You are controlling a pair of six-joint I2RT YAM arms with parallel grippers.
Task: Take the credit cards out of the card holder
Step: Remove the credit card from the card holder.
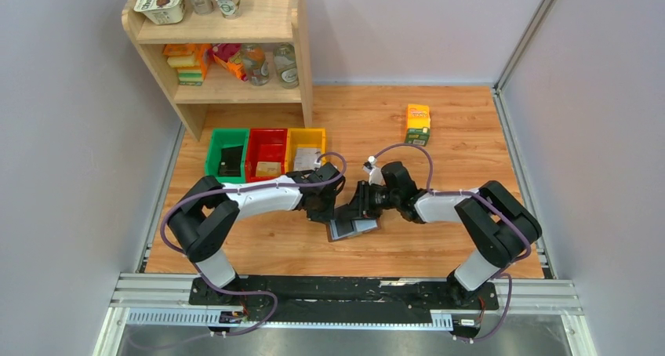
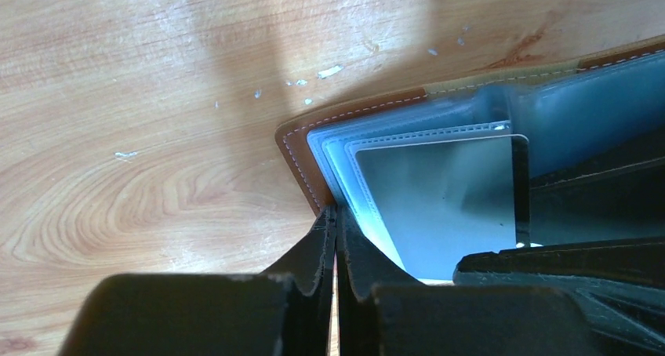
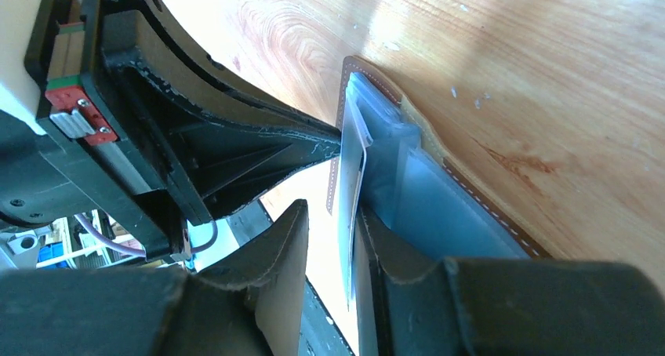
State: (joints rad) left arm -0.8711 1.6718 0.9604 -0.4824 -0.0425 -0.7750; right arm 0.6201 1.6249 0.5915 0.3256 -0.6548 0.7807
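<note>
The wooden table [image 1: 463, 148] carries the card holder [image 1: 354, 229], which lies open and flat directly beneath both grippers. Its cover is brown leather with pale stitching round a rounded corner. Inside are pale grey-blue clear sleeves [image 2: 339, 154], stacked slightly offset. A grey credit card [image 2: 439, 191] sits in the top sleeve.

The left gripper [image 2: 336, 223] is clenched, its tips touching the holder's edge by that corner; I cannot tell whether a sleeve is caught between them. The right gripper [image 3: 331, 215] is released, its jaws parted astride a raised page, one finger against it and the other apart.

Wood runs on ahead of the left gripper's tips. Three coloured bins [image 1: 267, 152] stand near, just beyond the left gripper. An orange-green carton [image 1: 417, 125] stands well beyond the right gripper.
</note>
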